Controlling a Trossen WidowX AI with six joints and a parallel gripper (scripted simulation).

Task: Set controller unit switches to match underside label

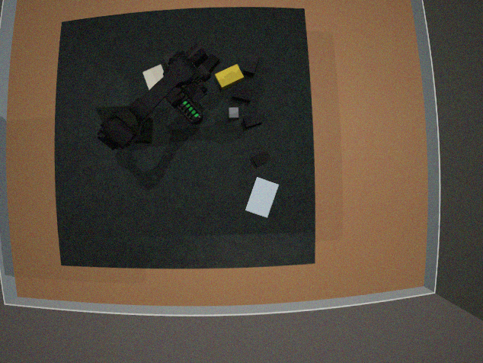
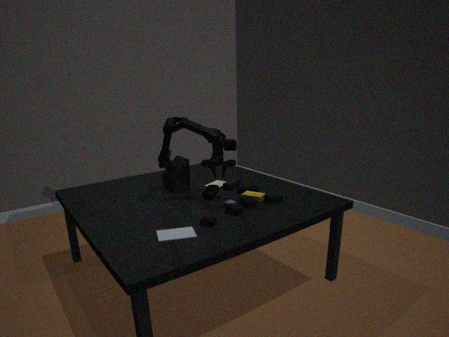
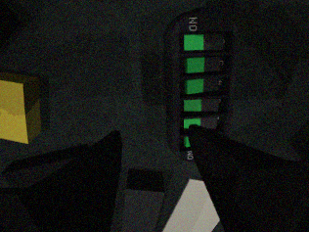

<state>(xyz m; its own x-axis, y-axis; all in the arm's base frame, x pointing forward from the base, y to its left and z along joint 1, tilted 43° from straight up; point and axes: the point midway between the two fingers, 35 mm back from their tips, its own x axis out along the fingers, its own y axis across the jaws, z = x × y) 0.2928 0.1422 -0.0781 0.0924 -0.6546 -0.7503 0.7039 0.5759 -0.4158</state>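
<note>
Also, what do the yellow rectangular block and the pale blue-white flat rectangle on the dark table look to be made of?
The yellow rectangular block: probably painted wood or plastic, judging by its solid, even colour and lack of bright glints. The pale blue-white flat rectangle: possibly matte paper or card, since it looks thin and plain; thin plastic remains possible.

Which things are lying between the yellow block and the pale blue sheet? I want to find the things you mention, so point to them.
A small grey square [image 1: 233, 113] [image 2: 229, 202] and some dark blocks [image 1: 260, 159] [image 2: 208, 221]; the top view shows this.
</note>
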